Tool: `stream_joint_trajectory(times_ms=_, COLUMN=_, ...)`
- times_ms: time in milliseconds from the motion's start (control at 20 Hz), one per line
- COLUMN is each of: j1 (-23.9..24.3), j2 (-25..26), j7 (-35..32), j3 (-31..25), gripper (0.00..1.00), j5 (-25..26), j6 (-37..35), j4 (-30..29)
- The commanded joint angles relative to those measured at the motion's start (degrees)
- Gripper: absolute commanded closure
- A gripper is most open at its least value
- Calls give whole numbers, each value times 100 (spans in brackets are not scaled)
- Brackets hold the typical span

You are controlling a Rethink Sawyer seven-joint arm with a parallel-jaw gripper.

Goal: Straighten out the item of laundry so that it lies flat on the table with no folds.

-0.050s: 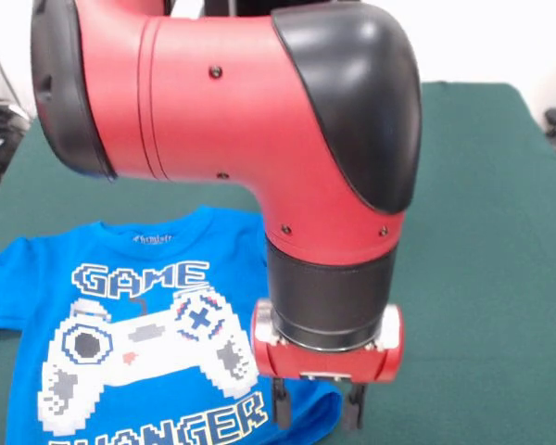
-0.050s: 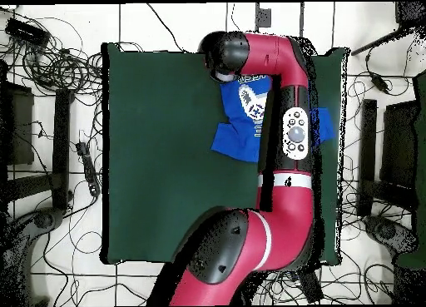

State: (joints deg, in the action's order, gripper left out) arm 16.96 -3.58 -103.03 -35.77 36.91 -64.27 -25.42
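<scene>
Front view: T-shirt (image 1: pixel 139 343) lies print-up, collar toward far table (image 1: pixel 482 232) edge.

Tangled black cables (image 2: pixel 58 66) and dark equipment stands (image 2: pixel 61 146) on the tiled floor (image 2: pixel 166 25).

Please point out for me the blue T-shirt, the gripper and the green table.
T-shirt (image 1: pixel 144 348): front view, on the white game controller print.
Gripper (image 1: pixel 317 410): front view, midway between the two dark fingers, which stand apart over the shirt's edge.
Table (image 2: pixel 166 154): overhead view, on the bare green cloth beside the shirt.
</scene>
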Motion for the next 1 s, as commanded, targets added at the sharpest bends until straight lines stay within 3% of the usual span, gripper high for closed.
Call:
stream_joint_trajectory(times_ms=50, j1=-299, j2=191, j7=-1175, j3=-87, gripper=0, j5=-26, j6=-340, j4=295)
stream_joint_trajectory(times_ms=250, j1=-311, j2=153, j7=-1128, j3=-12, gripper=0, j5=-94, j6=-396, j4=264)
stream_joint_trajectory(times_ms=700, j1=-53, j2=-871, j7=-1558, j3=884, gripper=0, j5=-818, j6=229, j4=-1757)
stream_joint_trajectory(times_ms=1000, j1=-95, j2=-1099, j7=-1516, j3=1171, gripper=0, j5=-1074, j6=280, j4=-2066)
